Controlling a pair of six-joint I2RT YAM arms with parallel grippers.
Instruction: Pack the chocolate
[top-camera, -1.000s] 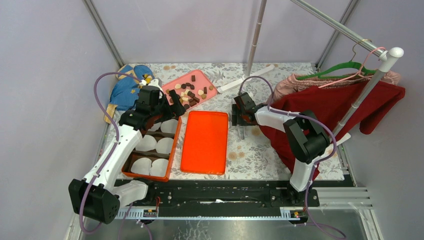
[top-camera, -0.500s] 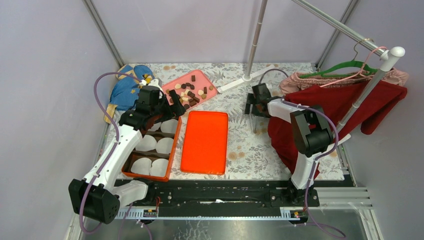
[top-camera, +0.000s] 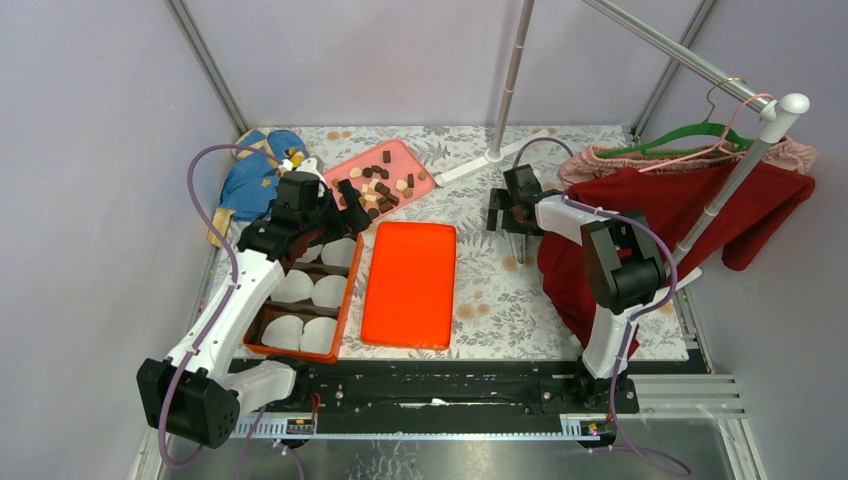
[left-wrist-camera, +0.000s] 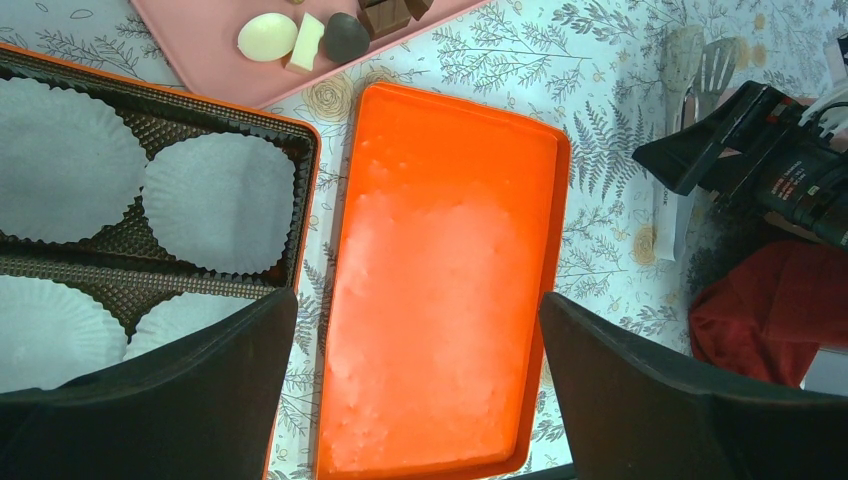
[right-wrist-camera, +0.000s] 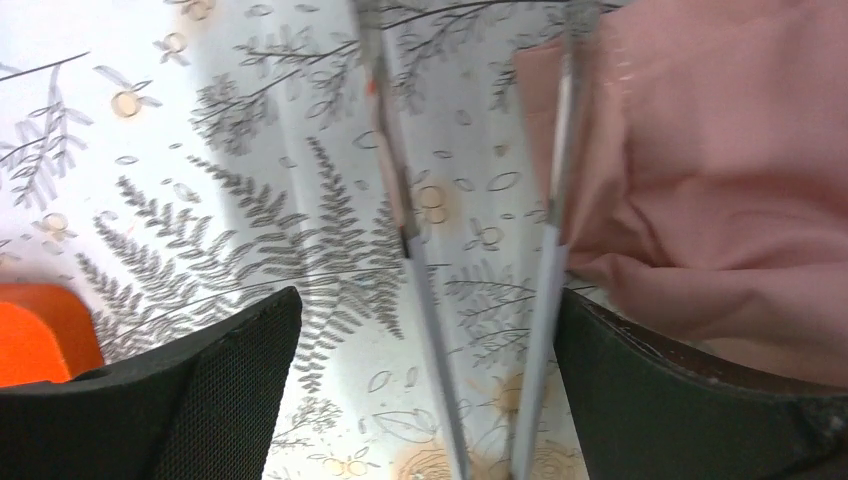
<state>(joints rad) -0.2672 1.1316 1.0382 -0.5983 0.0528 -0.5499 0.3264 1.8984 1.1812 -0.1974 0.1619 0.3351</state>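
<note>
Orange tray (left-wrist-camera: 440, 300) under my left jaws, wide; right jaws wide, tongs (right-wrist-camera: 420, 300) between; chocolate (top-camera: 375, 188) on pink tray (top-camera: 402, 152).

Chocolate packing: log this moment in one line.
left hand: open, near box | right hand: open, straddling tongs | chocolate: on pink tray

Soft, even overhead light leaves only faint shadows on the counter (top-camera: 480, 290). The orange tray (left-wrist-camera: 440, 300) carries whitish glare. The tongs (right-wrist-camera: 432, 350) are smeared with blur, while the right hand (right-wrist-camera: 428, 293) looks sharp.
</note>
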